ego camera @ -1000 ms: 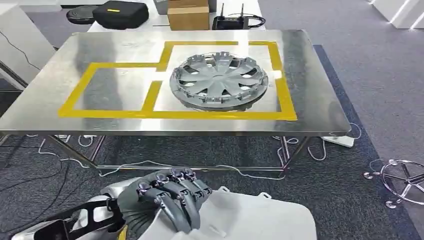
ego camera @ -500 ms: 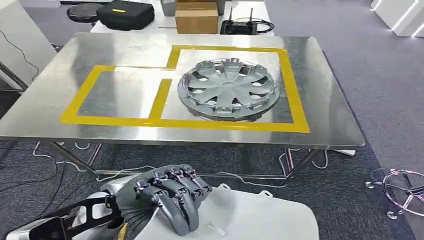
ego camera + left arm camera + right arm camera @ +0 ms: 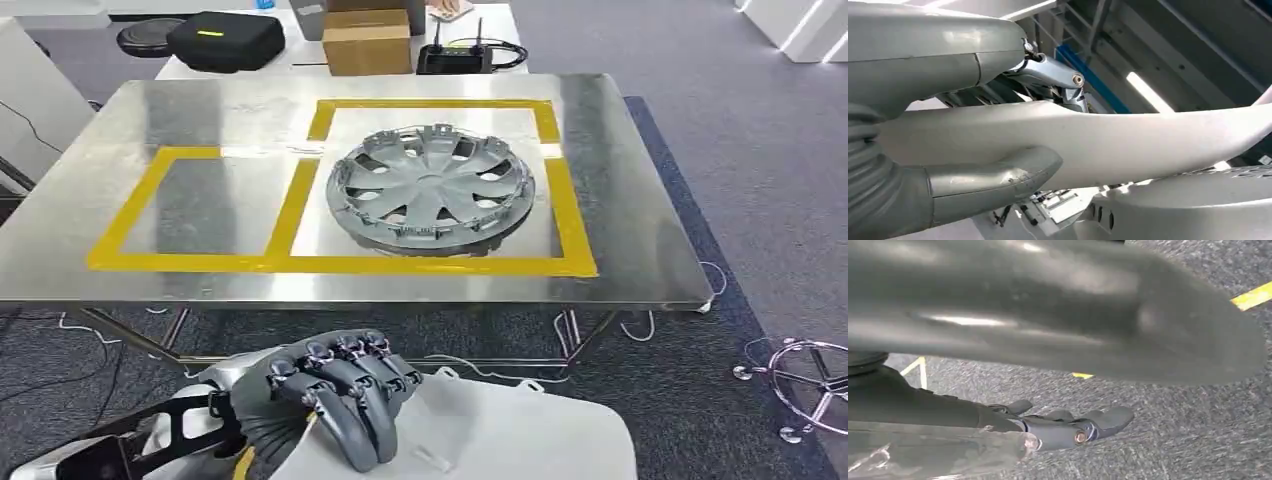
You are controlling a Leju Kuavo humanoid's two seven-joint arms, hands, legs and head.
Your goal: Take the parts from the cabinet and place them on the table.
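Fingers (image 3: 345, 400) of the left hand (image 3: 325, 405) were curled over the near edge of a large white moulded panel (image 3: 500, 435), gripping it low in the head view, short of the table; in the left wrist view the thumb (image 3: 998, 175) lay pressed against the panel's underside. The right hand (image 3: 1068, 427) hung over grey carpet, fingers extended side by side and holding nothing. Ahead stood the steel table (image 3: 640, 250), marked with yellow tape rectangles (image 3: 300, 265); a silver hubcap (image 3: 430, 188) already lay inside the larger one. Beyond the table sat a black case (image 3: 225, 40), a cardboard box (image 3: 368, 50) and a black router-like device with two antennas (image 3: 455, 55). The carry step appeared to be in hand. The next move would call for closing on the table and lowering the panel flat, probably into the vacant left rectangle. No writing could be read.
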